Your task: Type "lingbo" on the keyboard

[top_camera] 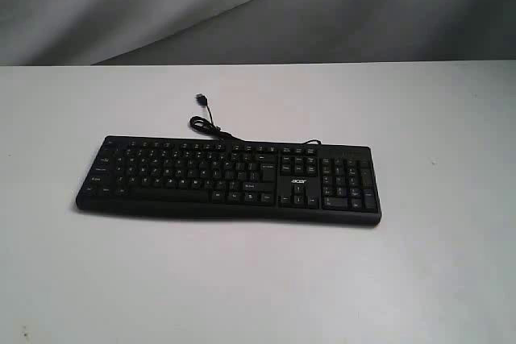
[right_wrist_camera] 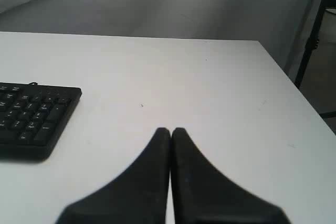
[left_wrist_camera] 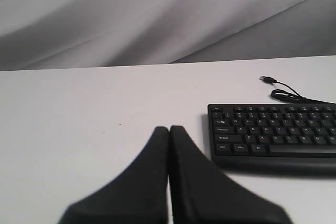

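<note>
The long black keyboard (top_camera: 230,177) lies flat in the middle of the white table, its number pad on the right and its thin cable (top_camera: 208,122) curling behind it. No arm shows in the exterior view. In the left wrist view my left gripper (left_wrist_camera: 169,129) is shut and empty over bare table, off the keyboard's (left_wrist_camera: 275,132) left end. My right gripper (right_wrist_camera: 170,130) is likewise shut and empty in its own view, with the keyboard's number-pad end (right_wrist_camera: 37,114) off to its side.
A white table (top_camera: 258,279) carries the keyboard. Its right edge (right_wrist_camera: 294,90) shows in the right wrist view, with a dark stand leg (right_wrist_camera: 310,30) beyond it. Grey fabric hangs behind the table's far edge.
</note>
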